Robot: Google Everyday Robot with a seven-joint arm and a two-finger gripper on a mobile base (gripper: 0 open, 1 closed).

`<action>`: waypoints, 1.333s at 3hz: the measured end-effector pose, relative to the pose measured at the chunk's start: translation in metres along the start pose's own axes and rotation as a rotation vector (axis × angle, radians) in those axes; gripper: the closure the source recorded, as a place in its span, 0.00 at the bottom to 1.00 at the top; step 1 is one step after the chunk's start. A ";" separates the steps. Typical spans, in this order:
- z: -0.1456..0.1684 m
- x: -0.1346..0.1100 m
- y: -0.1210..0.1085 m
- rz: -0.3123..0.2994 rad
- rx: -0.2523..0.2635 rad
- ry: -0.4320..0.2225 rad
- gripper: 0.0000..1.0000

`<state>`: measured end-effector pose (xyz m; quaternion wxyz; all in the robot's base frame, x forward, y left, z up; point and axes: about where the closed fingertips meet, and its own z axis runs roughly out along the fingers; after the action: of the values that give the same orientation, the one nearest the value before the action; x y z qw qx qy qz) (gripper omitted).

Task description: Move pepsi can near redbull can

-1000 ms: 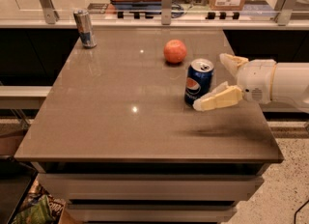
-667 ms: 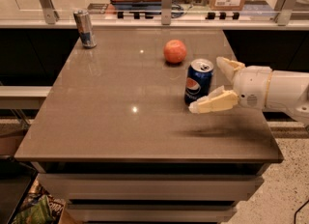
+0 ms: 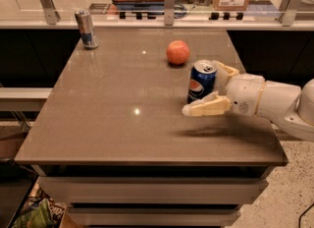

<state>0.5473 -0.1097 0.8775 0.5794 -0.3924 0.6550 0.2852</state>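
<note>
While the pepsi can [image 3: 201, 80] stands upright right of the frame's centre, it sits between the wide-spread jaws of the gripper [image 3: 202, 88], one finger in front below it, the other behind at its right; contact cannot be told. A round orange fruit [image 3: 177, 52] lies near, up-left. Open desk [image 3: 122, 124] runs leftward to the redbull can [image 3: 86, 28], upper left by the far edge. The white arm [image 3: 274, 105] reaches in level from the right.
</note>
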 end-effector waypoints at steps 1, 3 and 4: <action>0.002 -0.001 0.001 -0.001 -0.004 -0.003 0.15; 0.006 -0.003 0.004 -0.004 -0.013 -0.004 0.61; 0.008 -0.004 0.006 -0.005 -0.017 -0.005 0.85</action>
<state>0.5469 -0.0995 0.8795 0.5784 -0.3982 0.6501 0.2901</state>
